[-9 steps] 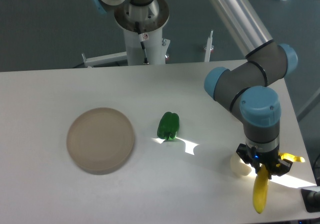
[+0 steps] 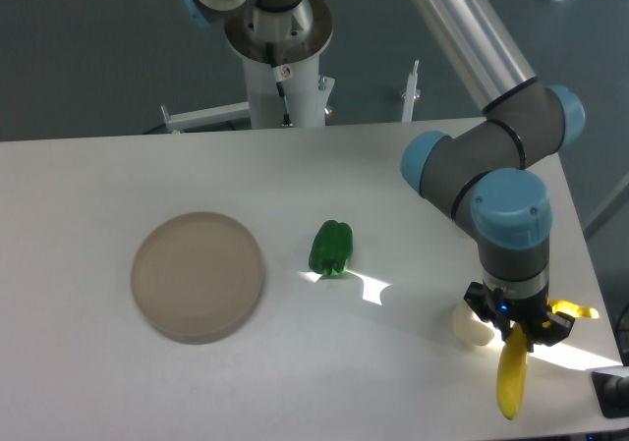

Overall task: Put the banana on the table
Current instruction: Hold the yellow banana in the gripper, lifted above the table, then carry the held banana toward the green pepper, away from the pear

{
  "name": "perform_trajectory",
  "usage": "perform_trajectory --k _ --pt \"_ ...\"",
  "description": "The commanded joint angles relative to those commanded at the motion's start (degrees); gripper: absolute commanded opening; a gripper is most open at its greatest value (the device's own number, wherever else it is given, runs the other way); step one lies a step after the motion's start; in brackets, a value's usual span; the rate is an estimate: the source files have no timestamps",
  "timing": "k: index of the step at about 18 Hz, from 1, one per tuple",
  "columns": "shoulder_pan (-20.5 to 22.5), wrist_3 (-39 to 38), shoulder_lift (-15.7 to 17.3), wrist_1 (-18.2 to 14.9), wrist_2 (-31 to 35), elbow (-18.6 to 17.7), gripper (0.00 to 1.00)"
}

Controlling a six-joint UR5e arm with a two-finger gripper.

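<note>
- gripper [image 2: 515, 335] is clamped on the banana [image 2: 510, 380] near its top, so it dangles pointing down
- near right corner of the table [image 2: 147, 166], right beside a pale fruit [image 2: 472, 327], held still in the air

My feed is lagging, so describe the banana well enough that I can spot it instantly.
Follow the arm down to its gripper at the near right corner of the white table. The banana hangs from it, pointing toward the front edge. It is long and bright yellow, unlike the small cream fruit just left of it.
</note>
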Motion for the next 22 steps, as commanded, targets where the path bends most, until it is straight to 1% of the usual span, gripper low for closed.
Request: perform_trajectory --k 4,6,7,10,13,15,17,19,20,22 --pt "0.00 0.00 0.00 0.00 0.00 -0.35 0.32" --pt "-0.09 0.00 0.35 0.00 0.00 -0.53 0.32" --pt "-0.18 0.17 1.05 -0.09 0.00 -0.70 0.32" --pt "0.35 1.05 4.21 0.00 0.00 -4.47 0.32" --pt "0.53 2.63 6.32 -0.35 -0.09 -7.02 0.32" --pt "0.53 2.90 8.60 -0.09 0.17 -10.53 0.32" --pt "1.14 6.04 11.24 -0.26 0.44 -13.69 0.32" --pt "1.49 9.21 13.79 0.26 0.53 -17.82 0.32" --pt "1.41 9.40 14.58 0.18 0.61 -18.88 0.32" --pt "0.62 8.71 14.77 0.00 0.97 -19.59 0.32"
